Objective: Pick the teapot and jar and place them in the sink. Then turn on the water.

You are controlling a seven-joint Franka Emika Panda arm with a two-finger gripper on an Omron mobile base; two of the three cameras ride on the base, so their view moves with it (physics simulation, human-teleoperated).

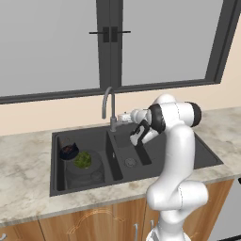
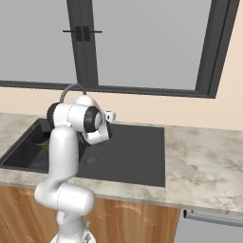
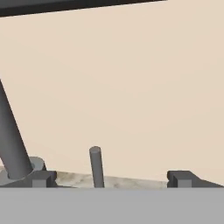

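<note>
- Inside the sink (image 1: 207, 153), the left basin holds both task things; the right basin holds no object, and its round drain (image 1: 130, 162) shows on the floor.
- Towards the front of that left basin stands the jar (image 1: 84, 165), a wide translucent grey cylinder with green contents visible through its top.
- Just behind the jar, towards the back left corner of the same basin, sits the teapot (image 1: 68, 150), small, dark and round; whether the two touch cannot be told from the left base view.
- From the right base view the sink (image 2: 142, 156) reads as a long black rectangle set in the marbled counter (image 2: 204, 156), and the arm hides much of the left basin.
- At the back rim, between the basins, rises the grey gooseneck faucet (image 1: 108, 104), curving over towards the left.
- No stream can be made out below the spout.
- Level with the faucet base, the gripper (image 1: 123, 116) reaches in from the right, just beside the faucet.
- Seen from the hand view, the gripper (image 3: 111, 180) has its two dark fingertips (image 3: 181, 178) well apart, with nothing clamped between them.
- Between those fingertips stands a thin upright grey lever (image 3: 96, 166), touching neither tip.
- Left of it the thick faucet stem (image 3: 11, 140) slants up from its base, in front of the beige wall (image 3: 131, 78).
</note>
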